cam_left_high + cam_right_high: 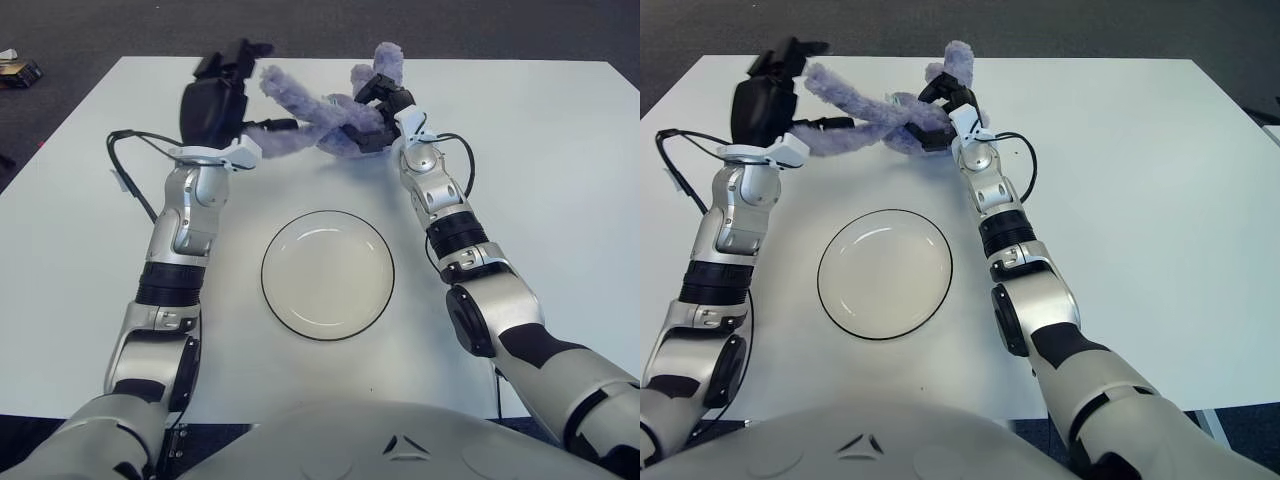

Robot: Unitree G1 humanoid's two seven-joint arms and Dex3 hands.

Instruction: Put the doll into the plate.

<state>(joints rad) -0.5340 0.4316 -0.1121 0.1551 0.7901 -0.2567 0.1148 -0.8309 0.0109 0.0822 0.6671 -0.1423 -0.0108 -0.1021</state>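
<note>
Plush limbs of a lavender doll (320, 115) sprawl across the far part of the white table (540, 180), at about twelve o'clock from the plate (327, 275), well apart from it. The plate is round, pale, dark-rimmed, and sits on the table between the two forearms with nothing in it. At the doll's three o'clock end the right hand (380, 105) has its black fingers (372, 88) clamped around the fuzzy body, one furry limb poking up past the hand toward the table's far edge. At the doll's nine o'clock end the left hand (222, 95) shows over the long limbs that stretch that way; one black finger (275, 125) lies along a limb, but whether this hand actually grips the doll I cannot tell. A thin black cable (130, 170) loops out from the left wrist toward nine o'clock, and another curls beside the right forearm.
</note>
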